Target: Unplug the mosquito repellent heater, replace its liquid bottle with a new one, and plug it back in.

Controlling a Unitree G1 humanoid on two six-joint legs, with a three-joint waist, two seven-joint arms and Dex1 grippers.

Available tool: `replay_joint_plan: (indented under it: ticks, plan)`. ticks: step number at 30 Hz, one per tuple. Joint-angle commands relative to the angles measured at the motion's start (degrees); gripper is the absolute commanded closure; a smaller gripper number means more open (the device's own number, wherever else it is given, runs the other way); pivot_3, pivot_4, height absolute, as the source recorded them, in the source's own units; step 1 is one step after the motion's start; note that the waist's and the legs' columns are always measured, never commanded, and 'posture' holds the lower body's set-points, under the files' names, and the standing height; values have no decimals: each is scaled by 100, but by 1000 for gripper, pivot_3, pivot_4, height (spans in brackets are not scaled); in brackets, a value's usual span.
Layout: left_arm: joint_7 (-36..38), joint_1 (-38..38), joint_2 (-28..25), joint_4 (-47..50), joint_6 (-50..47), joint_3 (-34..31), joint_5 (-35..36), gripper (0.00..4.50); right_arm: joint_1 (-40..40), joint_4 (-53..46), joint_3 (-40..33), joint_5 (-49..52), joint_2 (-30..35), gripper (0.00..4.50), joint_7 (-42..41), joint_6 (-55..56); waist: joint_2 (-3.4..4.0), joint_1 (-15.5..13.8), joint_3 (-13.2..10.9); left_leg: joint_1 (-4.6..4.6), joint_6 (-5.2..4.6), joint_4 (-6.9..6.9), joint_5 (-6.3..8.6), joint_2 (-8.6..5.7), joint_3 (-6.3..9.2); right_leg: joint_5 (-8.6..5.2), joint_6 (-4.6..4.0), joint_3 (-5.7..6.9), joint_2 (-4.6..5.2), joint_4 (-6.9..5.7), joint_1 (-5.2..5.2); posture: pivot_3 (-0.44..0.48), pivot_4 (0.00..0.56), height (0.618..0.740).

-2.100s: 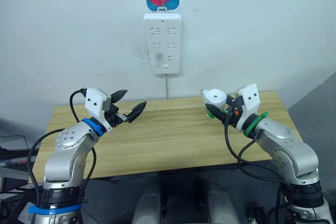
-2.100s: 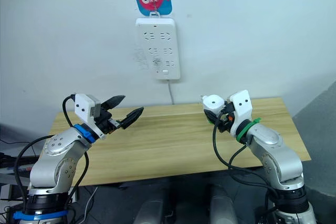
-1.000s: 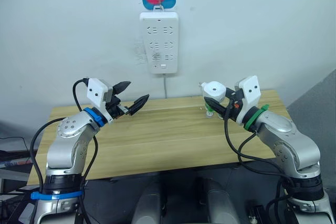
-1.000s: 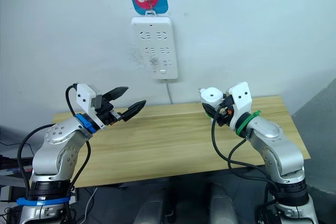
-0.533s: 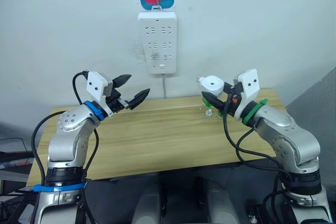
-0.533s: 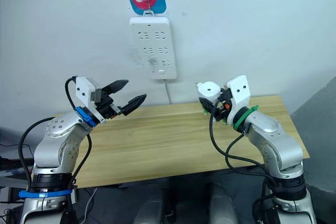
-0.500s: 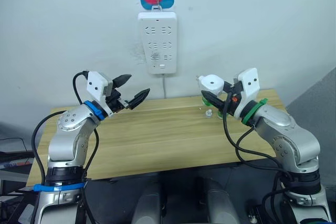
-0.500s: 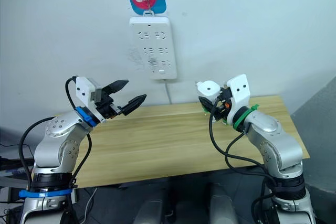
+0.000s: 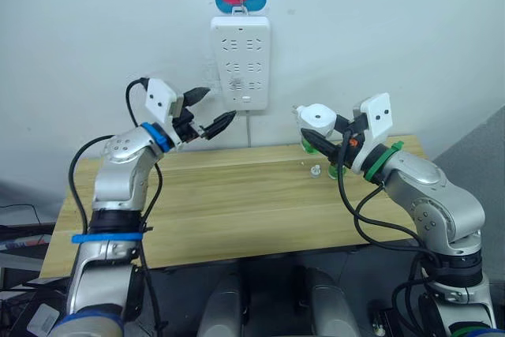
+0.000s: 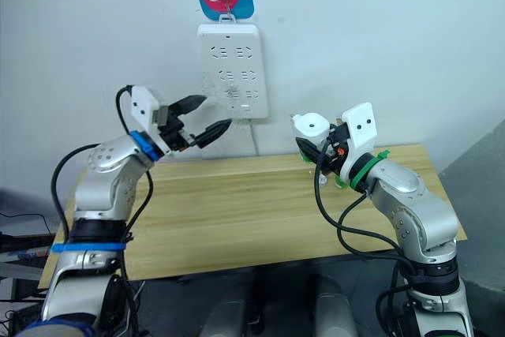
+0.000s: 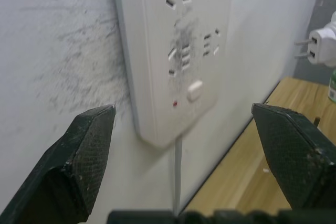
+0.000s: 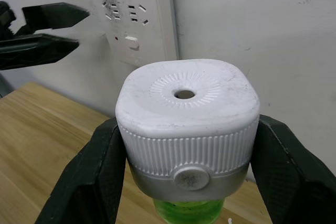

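The mosquito repellent heater (image 12: 186, 108), a small white rounded unit with a round vent hole, is held over the table's right part with my right gripper (image 9: 322, 141) shut on its sides. Its two prongs (image 11: 303, 48) point toward the wall. The green liquid bottle (image 12: 189, 211) hangs screwed in under it. A white power strip (image 9: 241, 61) hangs on the wall under a blue fish hook. My left gripper (image 9: 213, 118) is open and empty, raised just left of the strip's lower end, with its fingertips (image 11: 84, 150) wide apart.
The wooden table (image 9: 229, 211) stands against the wall. A small white cap (image 9: 316, 169) lies on it near the right arm, with something green (image 9: 338, 170) beside it. The strip's cord (image 9: 250, 128) drops behind the table.
My left arm has risen and swung toward the wall, ending beside the power strip. My right gripper has carried the heater slightly up and toward the strip.
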State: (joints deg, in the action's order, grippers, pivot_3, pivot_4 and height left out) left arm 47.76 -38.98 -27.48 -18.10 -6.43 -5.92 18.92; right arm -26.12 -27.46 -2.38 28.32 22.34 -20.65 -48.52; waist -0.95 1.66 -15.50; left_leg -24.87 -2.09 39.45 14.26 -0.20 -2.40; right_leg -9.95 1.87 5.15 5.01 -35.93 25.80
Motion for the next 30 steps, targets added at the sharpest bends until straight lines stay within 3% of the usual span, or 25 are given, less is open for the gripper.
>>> replay_joint_plan:
  ticks: [1, 15, 22, 30]
  plan:
    - [150, -342, 77, -335, 375, 58, -88, 0, -146, -376, -150, 126, -20, 1555, 74, 35, 0, 9, 0, 0, 0, -1, 0, 0, 0, 0, 0, 0, 0, 0, 0, -154, 265, 740]
    - [581, -1246, 283, -1611, 998, 146, -271, 0, -123, -527, -183, 157, -30, 1555, 203, -34, -8, -14, -5, 0, 0, 2, -1, -3, 8, 1, 1, 5, 3, -1, -5, -184, 270, 740]
    - [1012, -1570, 353, -1951, 1155, 215, -301, 0, -153, -525, -169, 155, -66, 1555, 235, 7, -22, -6, -13, -6, -1, 12, -1, -10, 11, 2, 4, 6, 8, 3, -9, -192, 269, 740]
    - [1437, -1595, 365, -1802, 682, 122, -51, 0, -153, -546, -152, 165, -54, 1555, 223, -17, -23, 33, -14, -5, -1, 6, 0, -6, 11, 2, 5, 7, 5, 0, -5, -195, 270, 740]
